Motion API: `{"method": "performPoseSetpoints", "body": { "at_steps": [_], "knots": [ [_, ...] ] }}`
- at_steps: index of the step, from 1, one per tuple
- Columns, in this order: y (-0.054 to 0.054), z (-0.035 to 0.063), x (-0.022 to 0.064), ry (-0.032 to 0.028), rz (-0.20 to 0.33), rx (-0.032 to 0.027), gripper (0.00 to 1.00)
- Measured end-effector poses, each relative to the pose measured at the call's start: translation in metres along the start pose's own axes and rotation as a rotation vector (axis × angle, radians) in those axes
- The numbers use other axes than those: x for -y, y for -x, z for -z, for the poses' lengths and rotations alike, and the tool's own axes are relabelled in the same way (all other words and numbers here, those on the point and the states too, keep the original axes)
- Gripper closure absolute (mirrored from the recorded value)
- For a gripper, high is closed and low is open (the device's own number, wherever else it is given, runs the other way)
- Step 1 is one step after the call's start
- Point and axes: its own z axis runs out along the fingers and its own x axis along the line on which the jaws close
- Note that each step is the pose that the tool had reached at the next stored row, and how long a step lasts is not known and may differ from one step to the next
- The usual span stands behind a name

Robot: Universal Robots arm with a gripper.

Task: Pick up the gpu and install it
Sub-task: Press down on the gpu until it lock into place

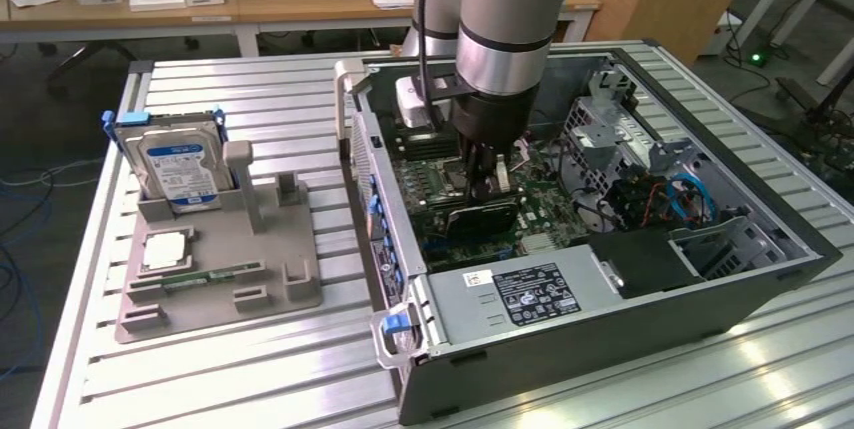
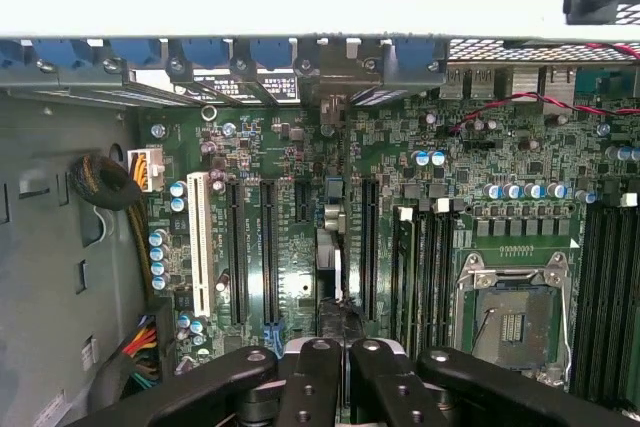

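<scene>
The black tool (image 2: 338,372) is showing against a green circuit board (image 2: 400,162) speckled with blue-topped silver capacitors (image 2: 431,158). Just ahead of the tool, the dark card (image 2: 335,247) is standing among black slots (image 2: 268,247), with one white slot (image 2: 199,242) beyond them. Well away from the tool, a silver drive (image 1: 179,167) is wearing a blue label, resting in a grey holder (image 1: 220,259) on the ribbed silver bench (image 1: 240,369).

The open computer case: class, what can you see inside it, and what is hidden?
Inside the computer case lies a green motherboard with long dark slots and an empty processor socket. The tool holds the gpu edge-on over a slot; the card covers the slot beneath it.
</scene>
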Motion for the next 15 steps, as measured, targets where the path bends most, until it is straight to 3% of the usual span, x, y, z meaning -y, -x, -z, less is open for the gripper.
{"method": "performPoseSetpoints", "body": {
  "at_steps": [10,15],
  "knots": [
    [0.000,0.0003,-0.0030,0.0000,-0.001,-0.0002,0.89],
    [-0.001,0.0013,-0.0180,0.0000,-0.005,-0.0005,0.89]
  ]
}}
